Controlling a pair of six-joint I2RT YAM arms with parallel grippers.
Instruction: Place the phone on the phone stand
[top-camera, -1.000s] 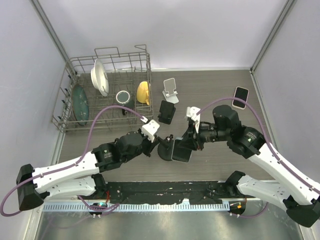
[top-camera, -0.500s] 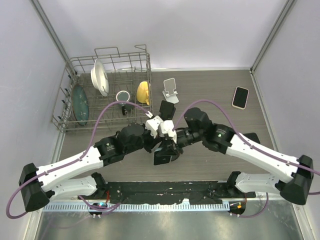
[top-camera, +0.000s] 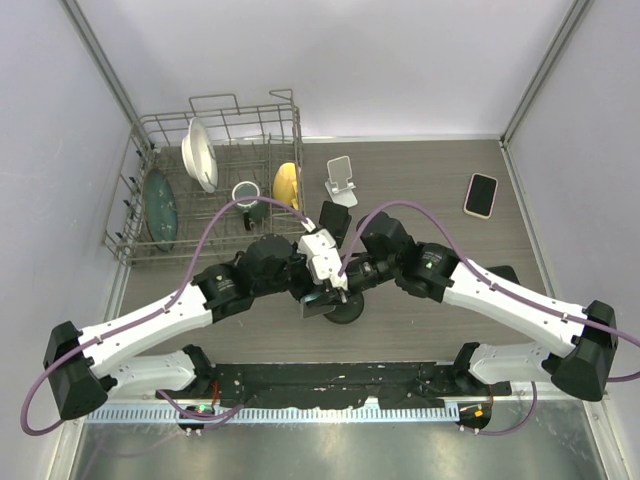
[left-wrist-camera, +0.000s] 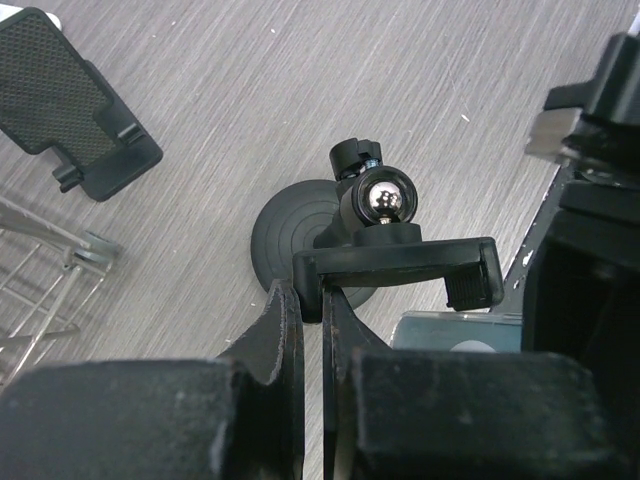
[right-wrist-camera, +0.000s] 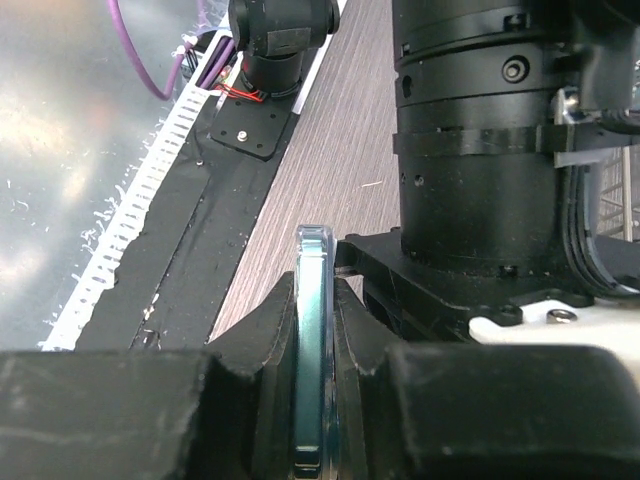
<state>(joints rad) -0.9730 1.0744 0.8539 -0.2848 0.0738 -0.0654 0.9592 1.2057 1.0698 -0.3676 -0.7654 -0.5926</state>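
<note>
Phone (right-wrist-camera: 310, 385): seen edge-on in the right wrist view, upright, pale bluish rim, pinched between the two fingers of the right gripper (right-wrist-camera: 312, 310). Jaws closed on its two flat faces. In the left wrist view, the same phone is a grey slab just under the right half of the clamp, at 5 o'clock from the chrome ball. Contact with the clamp not discernible.

Phone stand (left-wrist-camera: 400, 262): black, with a round ribbed base flat on the table (top-camera: 430, 170), a chrome ball joint above it and a horizontal clamp bar with hooked ends. Located near the middle of the table in the top view, slightly toward 6 o'clock, beneath the two meeting wrists.

Left gripper (left-wrist-camera: 310, 305): jaws drawn almost together, nipping the left end of the clamp bar.

Black mesh stand (top-camera: 335, 222): at 12 o'clock from the round base, near it but apart.

White stand (top-camera: 342, 178): farther out along 12 o'clock, beside the dish rack.

Second phone (top-camera: 482, 194): at 2 o'clock, flat on the wood grain, well apart from both grippers.

Dish rack (top-camera: 240, 118): wire, at 10 o'clock, holding a white plate (top-camera: 200, 152) and a dark green plate (top-camera: 158, 207) on edge, a mug (top-camera: 246, 193) and a yellow cup (top-camera: 287, 184).
</note>
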